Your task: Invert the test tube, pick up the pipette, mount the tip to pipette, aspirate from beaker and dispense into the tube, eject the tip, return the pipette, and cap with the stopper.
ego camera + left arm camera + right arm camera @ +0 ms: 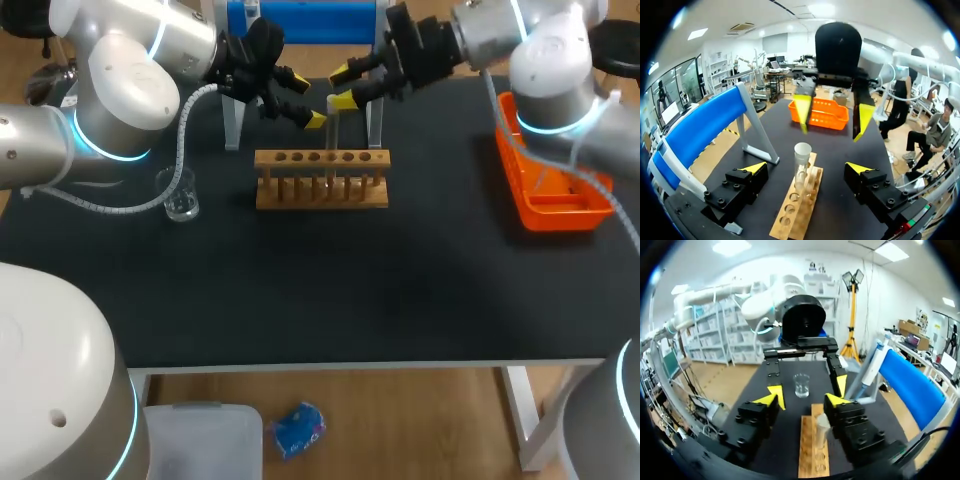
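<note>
A clear test tube (pixel 333 130) stands upright, mouth up, in the wooden rack (pixel 322 190) at the table's back middle. My left gripper (pixel 304 98) is open; in its wrist view the tube (pixel 802 152) rises between its fingers with a gap on each side. My right gripper (pixel 343 86) faces it from the other side, just above and behind the tube's mouth, partly open and closing. In the right wrist view the tube (pixel 821 430) sits close beside one finger. A small glass beaker (pixel 178 193) stands left of the rack.
A blue-topped stand (pixel 300 20) on white legs runs along the back edge behind the rack. An orange tray (pixel 555 205) lies at the right edge. The black mat in front of the rack is bare.
</note>
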### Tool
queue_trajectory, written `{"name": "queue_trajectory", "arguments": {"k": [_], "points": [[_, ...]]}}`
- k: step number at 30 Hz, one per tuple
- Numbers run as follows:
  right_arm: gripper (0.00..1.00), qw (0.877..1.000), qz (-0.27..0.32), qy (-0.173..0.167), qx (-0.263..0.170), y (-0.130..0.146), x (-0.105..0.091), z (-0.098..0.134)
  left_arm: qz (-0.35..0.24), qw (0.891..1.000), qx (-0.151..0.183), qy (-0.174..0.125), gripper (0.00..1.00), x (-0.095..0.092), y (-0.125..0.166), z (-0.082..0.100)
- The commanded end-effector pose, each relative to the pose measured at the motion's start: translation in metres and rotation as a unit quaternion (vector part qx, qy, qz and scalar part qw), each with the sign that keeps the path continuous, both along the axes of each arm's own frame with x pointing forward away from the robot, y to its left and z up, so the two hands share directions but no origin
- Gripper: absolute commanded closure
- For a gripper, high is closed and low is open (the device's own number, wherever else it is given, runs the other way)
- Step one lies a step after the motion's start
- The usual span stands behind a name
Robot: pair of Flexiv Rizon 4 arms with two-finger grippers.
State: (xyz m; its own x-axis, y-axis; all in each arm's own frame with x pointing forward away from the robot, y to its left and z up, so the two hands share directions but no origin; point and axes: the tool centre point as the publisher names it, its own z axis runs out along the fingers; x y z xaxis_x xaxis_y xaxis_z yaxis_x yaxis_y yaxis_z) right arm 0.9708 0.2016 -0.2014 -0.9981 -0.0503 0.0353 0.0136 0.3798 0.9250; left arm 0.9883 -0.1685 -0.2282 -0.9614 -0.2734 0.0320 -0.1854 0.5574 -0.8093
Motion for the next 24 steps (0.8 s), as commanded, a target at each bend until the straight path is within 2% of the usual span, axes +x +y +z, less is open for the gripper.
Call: {"name": "queue_trajectory", "arguments": {"k": [1, 13, 24], "points": [[1.00, 0.996, 0.015, 0.013, 0.082, 0.002, 0.010, -0.012, -0.001, 1.000, 0.002, 0.002, 0.00, 0.001, 0.000, 0.001], [1.00, 0.990, 0.034, 0.025, 0.135, 0.007, 0.017, -0.017, -0.001, 1.000, 0.002, 0.002, 0.00, 0.001, 0.000, 0.001], [1.00, 0.988, 0.041, 0.032, 0.144, 0.014, 0.026, -0.021, -0.001, 1.000, 0.002, 0.002, 0.00, 0.001, 0.000, 0.001]]}}
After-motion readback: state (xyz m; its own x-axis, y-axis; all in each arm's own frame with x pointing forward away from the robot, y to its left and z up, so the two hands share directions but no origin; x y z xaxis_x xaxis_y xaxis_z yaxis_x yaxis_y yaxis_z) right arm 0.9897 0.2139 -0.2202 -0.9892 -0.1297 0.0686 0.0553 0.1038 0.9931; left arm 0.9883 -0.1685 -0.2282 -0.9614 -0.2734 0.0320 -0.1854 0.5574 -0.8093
